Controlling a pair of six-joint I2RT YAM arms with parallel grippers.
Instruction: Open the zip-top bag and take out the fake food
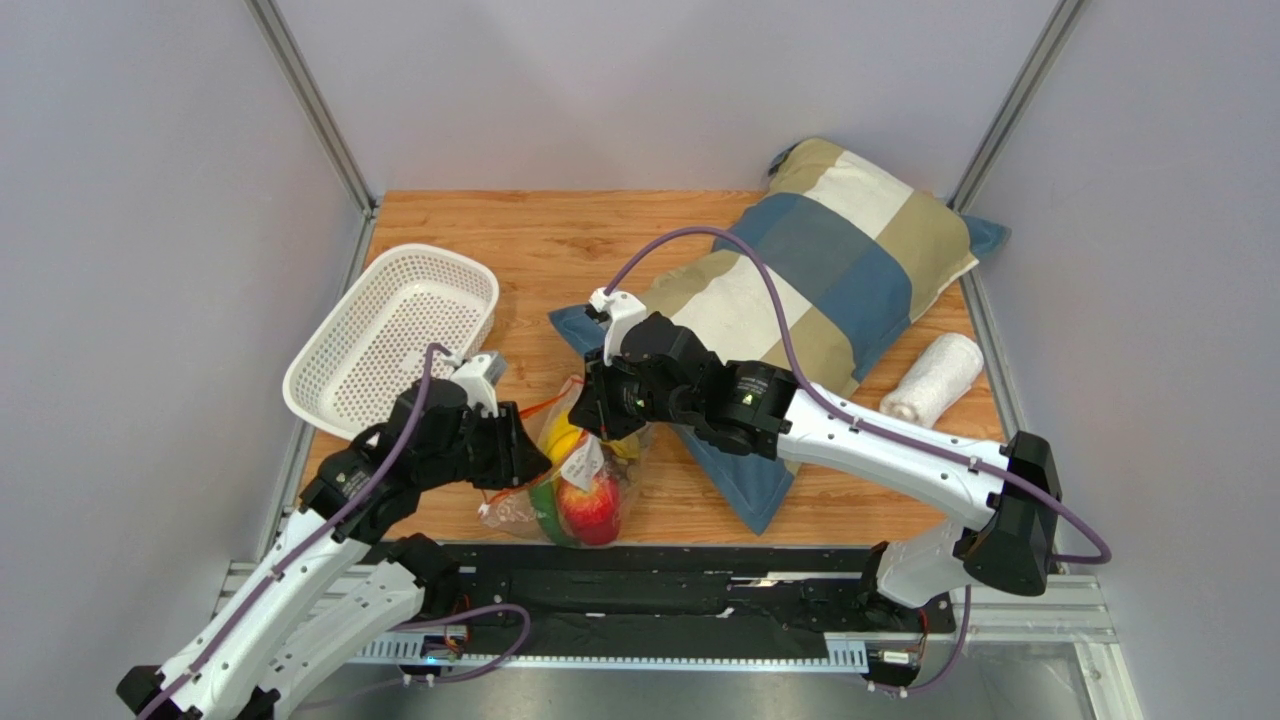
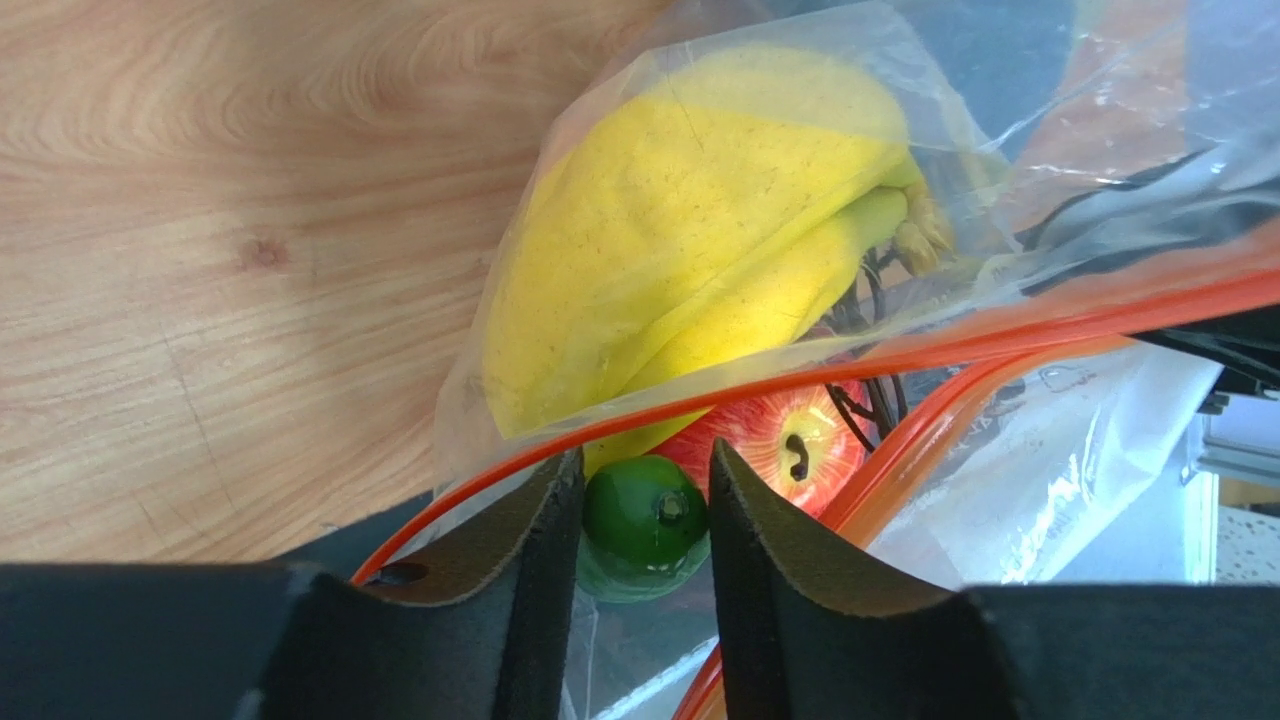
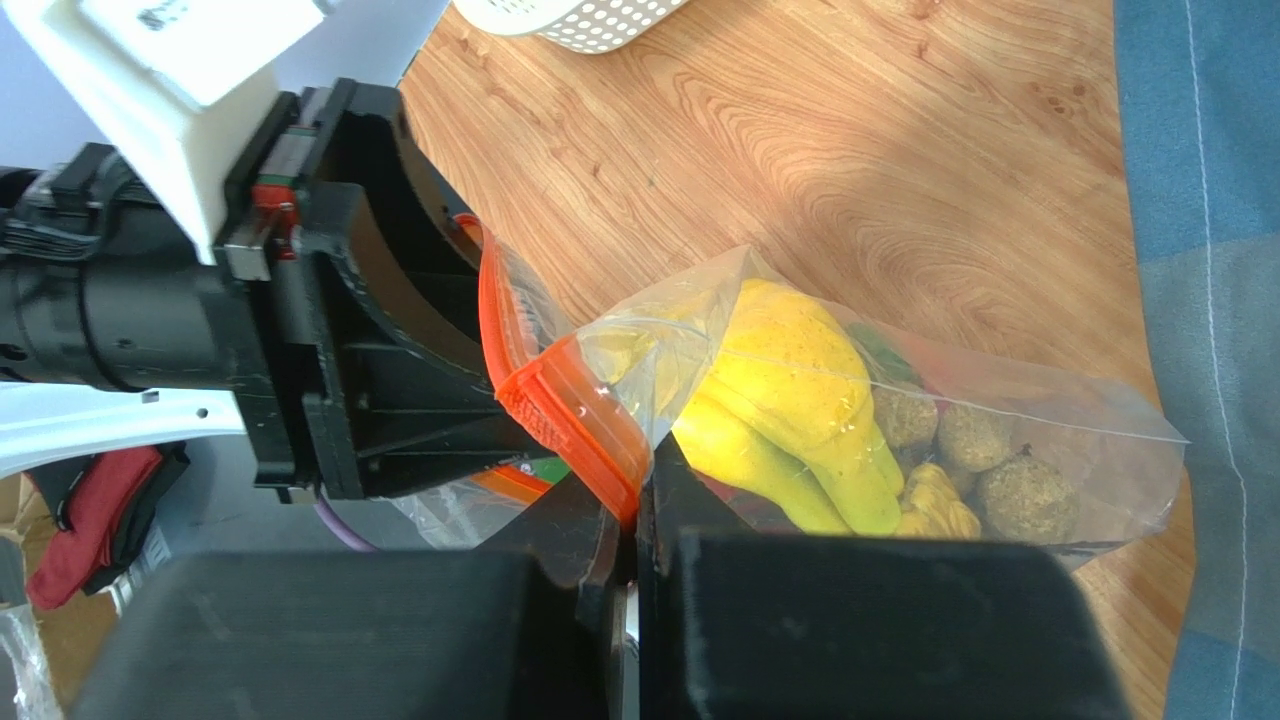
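Finding: the zip-top bag point(image 1: 579, 488) hangs from the right claw over the surface point(image 1: 571, 248) near its front edge, between the two arms, with its mouth partly parted. The fake food is inside it: banana point(image 2: 676, 255), red apple point(image 2: 789, 443), small green vegetable point(image 2: 646, 518) and grape bunch point(image 3: 977, 443).

Right claw point(image 3: 639, 495): clenched on the orange-red zipper strip point(image 3: 579, 420), pinching one lip of the mouth and holding it raised.

Left claw point(image 2: 643, 455): at the mouth with jaws parted and the green vegetable showing in the gap. Whether it is gripping that piece, or merely framing it through the plastic, cannot be told.

Assessment: the step in hand appears to be widening the mouth and taking out the first piece.

Recommendations:
- The right claw should hold the lip firmly and high, so the bag does not drag along.
- The left claw should pass between both strips, not over the film.
- Close on one piece alone and draw it out along the line of the mouth.

Risk: catching plastic along with the food would pull the whole bag along.
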